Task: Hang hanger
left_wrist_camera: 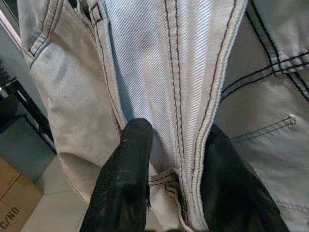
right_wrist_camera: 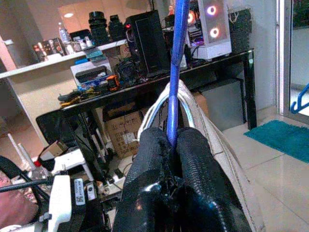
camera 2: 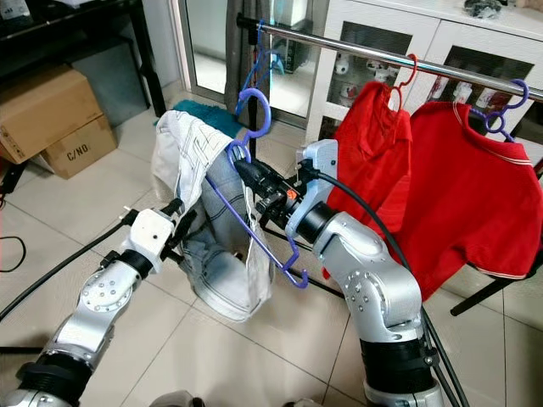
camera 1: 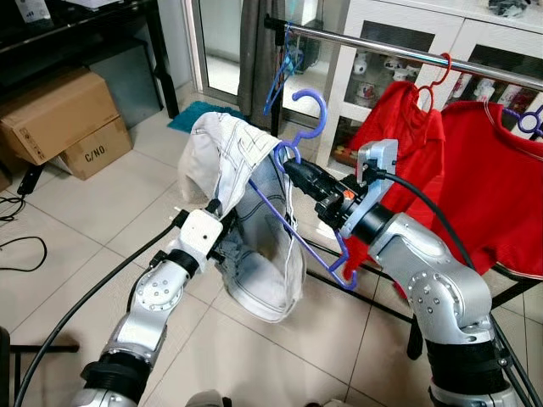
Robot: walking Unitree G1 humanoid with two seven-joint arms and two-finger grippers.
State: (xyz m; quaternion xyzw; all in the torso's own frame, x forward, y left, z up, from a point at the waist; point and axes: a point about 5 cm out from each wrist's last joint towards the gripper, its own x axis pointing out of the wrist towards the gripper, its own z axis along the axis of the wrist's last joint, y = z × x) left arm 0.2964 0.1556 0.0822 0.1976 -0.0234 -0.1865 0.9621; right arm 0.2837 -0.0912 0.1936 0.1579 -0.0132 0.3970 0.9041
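A purple plastic hanger (camera 1: 301,142) carries pale grey jeans (camera 1: 246,229) draped over it. My right gripper (camera 1: 288,167) is shut on the hanger just under its hook, whose purple stem (right_wrist_camera: 176,58) rises between the black fingers (right_wrist_camera: 193,159). The hook sits below and in front of the steel clothes rail (camera 1: 407,52), apart from it. My left gripper (camera 1: 222,236) is open around the edge of the jeans lower down; the denim seam (left_wrist_camera: 193,159) runs between its black fingers (left_wrist_camera: 128,183).
Two red shirts (camera 1: 484,182) hang on the rail to the right, and a blue hanger (camera 1: 278,76) hangs at its left end. White glass cabinets (camera 1: 407,38) stand behind. Cardboard boxes (camera 1: 59,119) sit on the tiled floor at left, with cables (camera 1: 21,246) nearby.
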